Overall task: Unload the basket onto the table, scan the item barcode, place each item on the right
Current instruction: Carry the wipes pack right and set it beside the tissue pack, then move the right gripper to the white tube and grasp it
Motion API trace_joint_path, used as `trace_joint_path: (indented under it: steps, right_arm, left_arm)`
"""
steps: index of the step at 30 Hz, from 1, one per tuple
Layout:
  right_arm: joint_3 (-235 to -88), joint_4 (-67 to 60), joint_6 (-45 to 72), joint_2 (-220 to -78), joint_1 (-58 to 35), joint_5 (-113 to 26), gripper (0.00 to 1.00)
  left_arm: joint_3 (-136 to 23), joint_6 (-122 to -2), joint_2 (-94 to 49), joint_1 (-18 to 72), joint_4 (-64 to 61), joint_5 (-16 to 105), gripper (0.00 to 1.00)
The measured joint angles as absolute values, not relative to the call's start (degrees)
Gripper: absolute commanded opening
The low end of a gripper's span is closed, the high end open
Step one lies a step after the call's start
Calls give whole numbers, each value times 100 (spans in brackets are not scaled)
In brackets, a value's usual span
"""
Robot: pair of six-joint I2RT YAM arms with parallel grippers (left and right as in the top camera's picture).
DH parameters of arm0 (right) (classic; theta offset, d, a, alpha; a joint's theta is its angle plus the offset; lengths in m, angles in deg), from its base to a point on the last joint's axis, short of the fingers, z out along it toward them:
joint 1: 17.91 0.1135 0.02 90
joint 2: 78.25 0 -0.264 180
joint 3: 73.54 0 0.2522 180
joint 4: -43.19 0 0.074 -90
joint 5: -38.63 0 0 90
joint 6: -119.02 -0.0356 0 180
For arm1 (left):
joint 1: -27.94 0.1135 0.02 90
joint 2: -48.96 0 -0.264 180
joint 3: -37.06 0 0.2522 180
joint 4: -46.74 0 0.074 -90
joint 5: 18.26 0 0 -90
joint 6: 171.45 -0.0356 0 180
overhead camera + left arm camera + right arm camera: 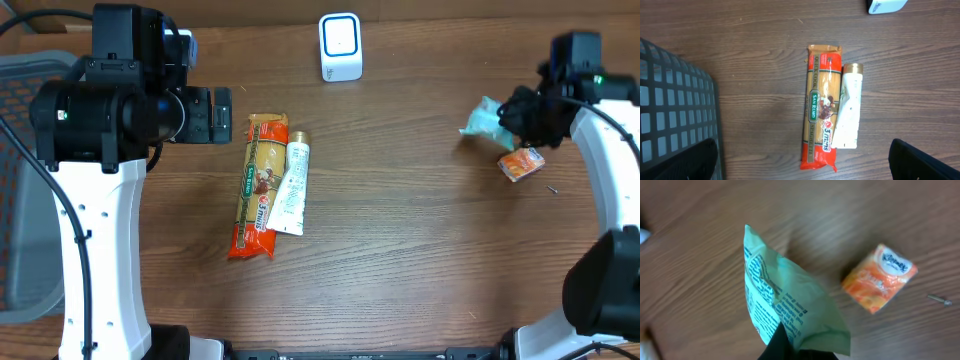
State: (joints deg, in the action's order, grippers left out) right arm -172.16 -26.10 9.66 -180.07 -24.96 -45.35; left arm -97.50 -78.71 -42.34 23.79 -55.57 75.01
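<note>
The right end effector (784,341) is pressed together on the lower edge of a pale green packet (790,300), pinching it clear of the worktop (420,250). The packet's printed face is turned toward the right wrist camera. Near the packet lies a small orange tissue pack (880,277), and just beyond that a tiny screw (940,299), both resting on the wood. The left end effector (215,114) is spread wide and holds nothing. It hangs over the left part of the worktop, with its two fingers (695,160) at the lower corners of the left wrist view. Beside it a long orange pasta packet (258,185) lies flat, and a white tube (291,185) with a gold cap lies touching the packet's right edge, parallel to it. A white scanner (340,46) with a blue-framed window stands at the far edge, centre, well apart from the held packet. A grey mesh basket (30,80) sits at the far left. The worktop is brown wood-grain laminate; the room beyond it is not visible.
</note>
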Motion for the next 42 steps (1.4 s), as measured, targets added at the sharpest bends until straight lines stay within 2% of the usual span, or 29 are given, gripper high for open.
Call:
trace_joint_path:
  steps: [3, 4, 9, 11, 16, 23, 30, 36, 42]
  right_arm:
    - [-16564, -1860, 772, -18079, -2660, -4508, 4]
    - [-16394, -1672, 719, -18088, -2693, -4493, 8]
    - [-16075, -1340, 619, -18096, -2765, -4482, 11]
    - [-16075, -1373, 590, -18096, -2794, -4528, 22]
    - [-16073, -1681, 521, -18096, -2907, -4600, 40]
    - [-16114, -2214, 531, -18096, -3049, -4629, 41]
    - [-16947, -3130, 706, -18083, -3045, -4552, 42]
    - [-17495, -3412, 1283, -17937, -2732, -3525, 43]
    - [-17511, -3200, 1548, -17922, -1801, -2703, 59]
  left_arm:
    - [-9750, -7871, -4234, 2379, -5557, 7501, 100]
    - [-9750, -7869, -4234, 2379, -5557, 7501, 100]
    - [-9750, -7869, -4234, 2379, -5557, 7501, 100]
    - [-9750, -7869, -4234, 2379, -5557, 7503, 100]
    - [-9750, -7869, -4234, 2379, -5559, 7501, 100]
    - [-9750, -7871, -4234, 2379, -5557, 7501, 100]
    - [-9750, -7871, -4234, 2379, -5559, 7501, 100]
    - [-9750, -7869, -4234, 2379, -5557, 7503, 100]
    - [-9750, -7871, -4234, 2379, -5557, 7503, 100]
